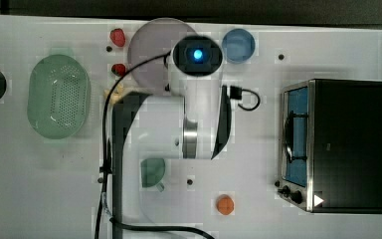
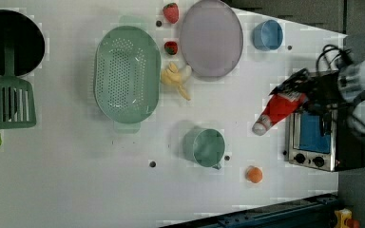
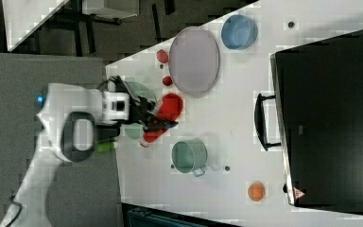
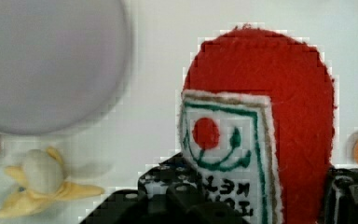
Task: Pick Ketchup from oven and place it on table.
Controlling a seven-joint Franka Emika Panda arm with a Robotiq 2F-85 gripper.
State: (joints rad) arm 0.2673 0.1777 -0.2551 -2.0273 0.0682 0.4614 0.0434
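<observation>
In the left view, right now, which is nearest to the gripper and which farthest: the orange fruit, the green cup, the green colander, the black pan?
Measured from the gripper, which holds the ketchup in front of the oven:
1. Orange fruit, below it in the left view.
2. Green cup, to the left view's left; it is close to the fruit in distance.
3. Green colander, farther left.
4. Black pan, at the far left edge.

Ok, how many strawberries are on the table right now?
2: one strawberry beside the top edge of the purple plate in the left view, the other between plate and green colander.
</observation>
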